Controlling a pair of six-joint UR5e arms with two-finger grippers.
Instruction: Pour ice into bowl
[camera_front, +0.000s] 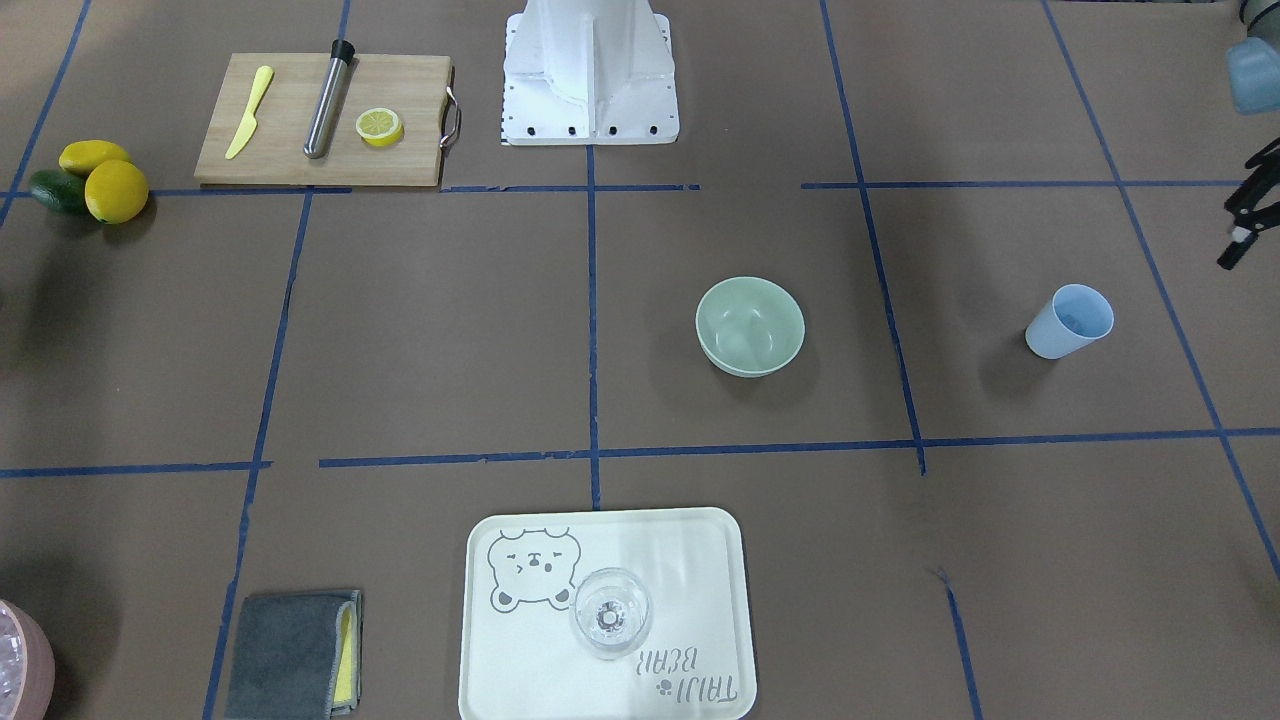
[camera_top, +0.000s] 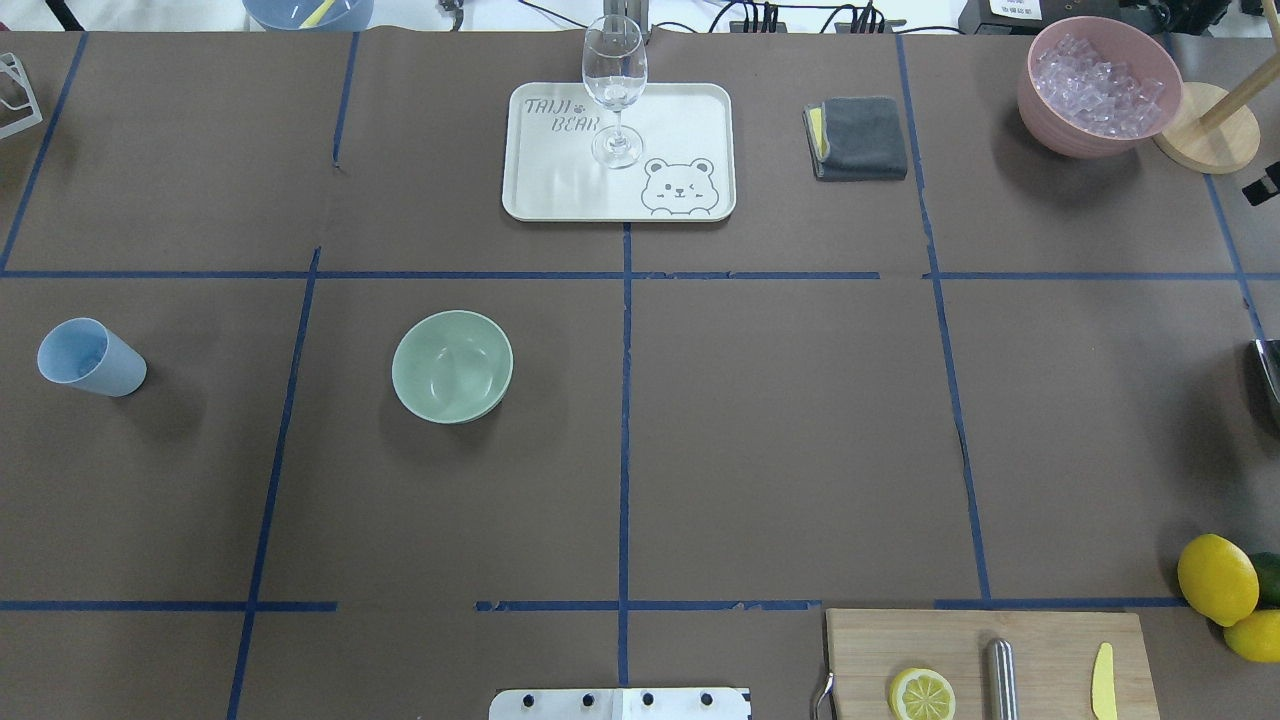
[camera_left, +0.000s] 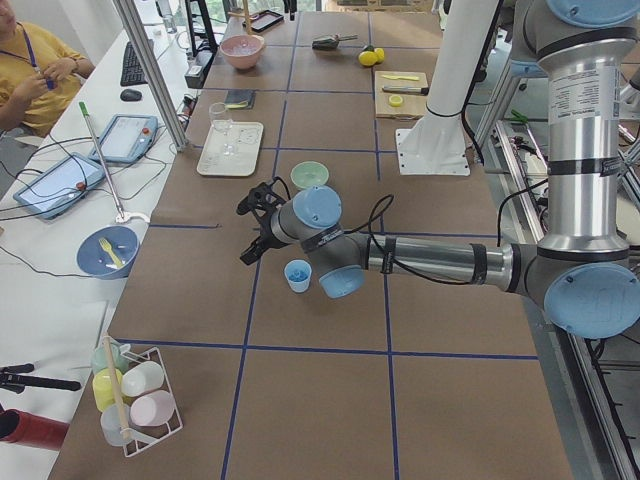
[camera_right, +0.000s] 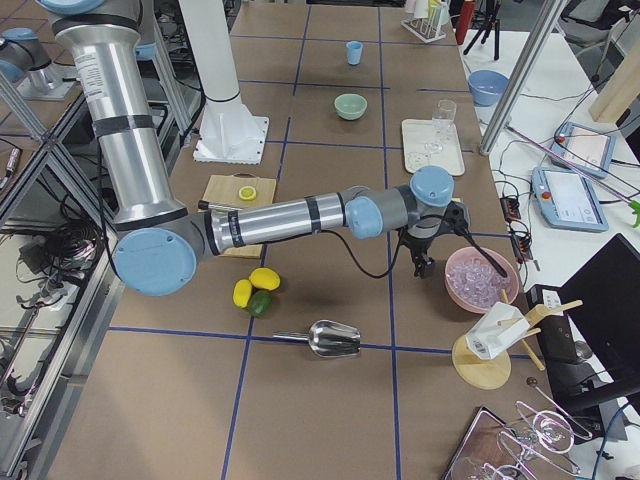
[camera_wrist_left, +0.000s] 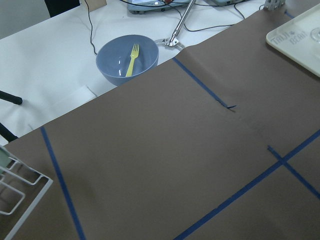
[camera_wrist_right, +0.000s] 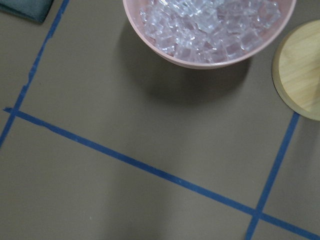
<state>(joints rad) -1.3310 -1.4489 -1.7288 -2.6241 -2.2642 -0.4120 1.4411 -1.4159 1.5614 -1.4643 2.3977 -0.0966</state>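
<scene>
Well apart, left fingers (camera_left: 249, 251) and bowl (camera_left: 310, 175), cup (camera_left: 298, 275) between.

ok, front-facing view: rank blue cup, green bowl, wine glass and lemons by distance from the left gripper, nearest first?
From the left gripper, at that view's right edge:
1. blue cup, right side, just below-left of the gripper.
2. green bowl, mid-table.
3. wine glass, on the tray, bottom centre.
4. lemons, far left edge.

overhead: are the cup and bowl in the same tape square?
No, a blue tape line runs between the cup and the bowl, so they sit in adjoining squares.
</scene>
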